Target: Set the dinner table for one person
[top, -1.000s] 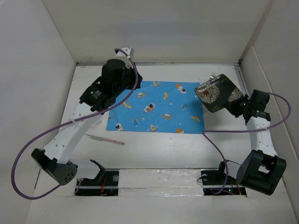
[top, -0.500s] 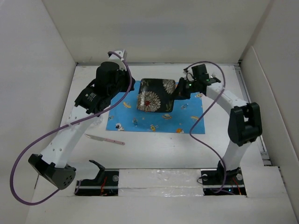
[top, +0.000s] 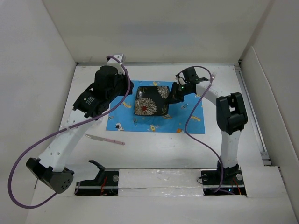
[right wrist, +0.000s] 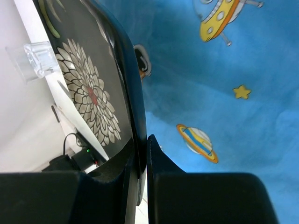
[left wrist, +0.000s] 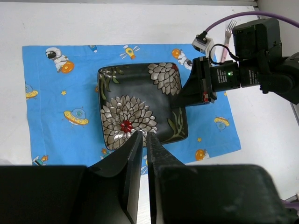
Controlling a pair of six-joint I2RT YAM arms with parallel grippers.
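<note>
Black plate (top: 150,101) over blue placemat (top: 140,123), right jaws gripping

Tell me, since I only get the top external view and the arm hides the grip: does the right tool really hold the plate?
Observer: Yes. The right wrist view shows the right tool shut on the rim of the plate.
Operator: And the other arm?
Observer: Its wrist view shows the left tool by the plate's edge, fingers almost together, nothing between.
Operator: Any cutlery hidden from me?
Observer: A fork lies on the dinner table past the far right corner of the placemat.
</note>
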